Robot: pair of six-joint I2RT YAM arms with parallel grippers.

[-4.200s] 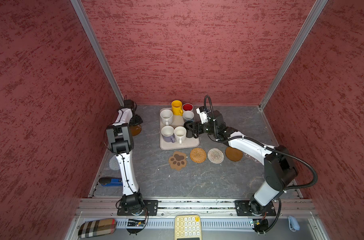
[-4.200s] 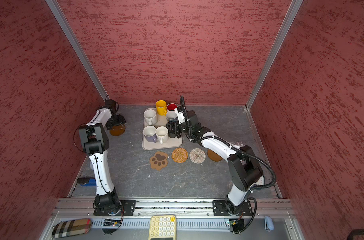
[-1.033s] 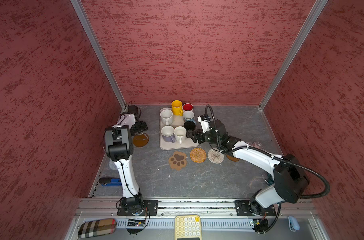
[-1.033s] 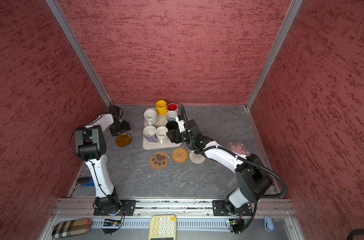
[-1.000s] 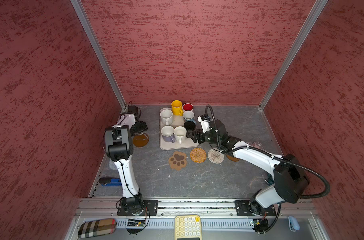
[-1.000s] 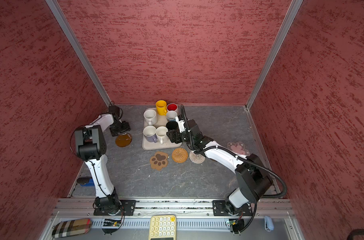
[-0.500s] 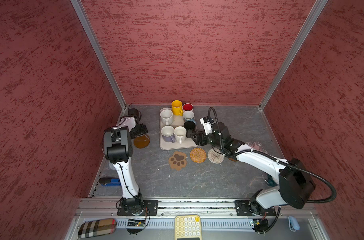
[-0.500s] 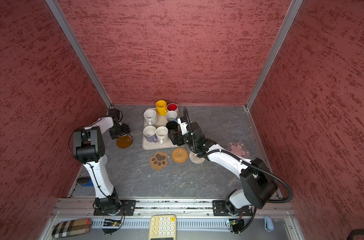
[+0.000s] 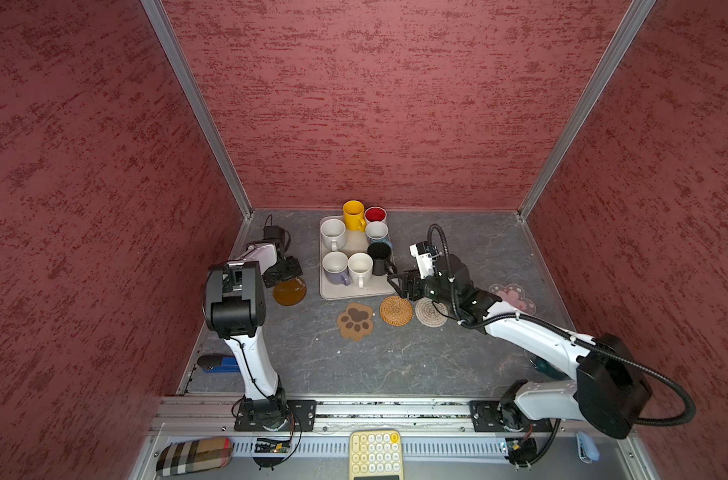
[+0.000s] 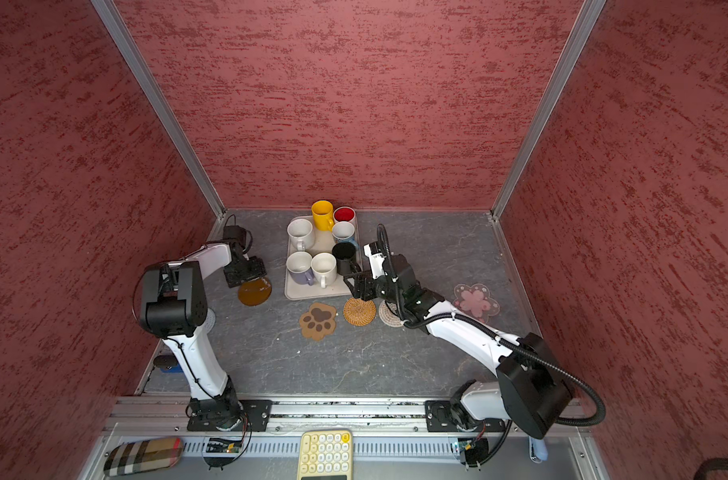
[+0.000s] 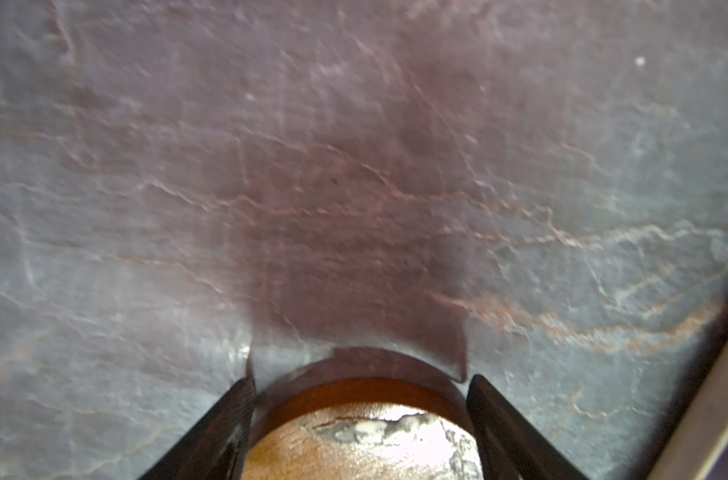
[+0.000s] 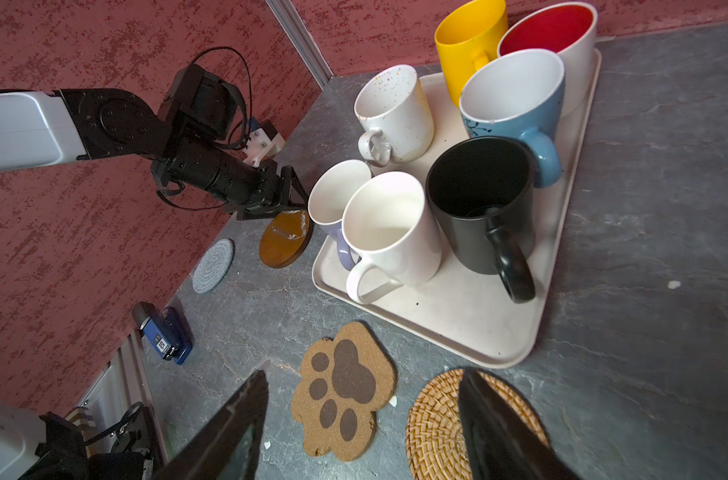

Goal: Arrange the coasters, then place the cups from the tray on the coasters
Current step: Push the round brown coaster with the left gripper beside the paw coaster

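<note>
Inspection of colours, for your record:

- The tray (image 12: 457, 320) is plain cream.
- Your mugs:
  - The yellow mug (image 12: 466, 54) is yellow throughout.
  - The red-lined mug (image 12: 549, 33) is white outside.
  - The blue mug (image 12: 514, 129) is light blue, white within, and bears a dark line drawing.
  - The speckled mug (image 12: 399, 120) is white with fine coloured flecks.
  - The black mug (image 12: 478, 216) is black inside and out.
  - The white mug (image 12: 391, 245) is plain.
  - The lilac mug (image 12: 345, 249) is white within.
- Your coasters:
  - The paw coaster (image 12: 345, 390) is tan cork with dark brown pads.
  - The rattan coaster (image 12: 437, 419) is golden in a coiled weave.
  - The amber disc (image 12: 283, 241) is glossy orange-brown.
  - The grey coaster (image 12: 212, 266) has woven rings.
  - The whitish coaster (image 9: 430, 312) is also ringed.
  - The flower coaster (image 9: 512, 297) is pink with a paler outline.
- The table (image 9: 354, 365) is grey and veined like slate.
- The walls (image 9: 374, 104) are mottled red.
</note>
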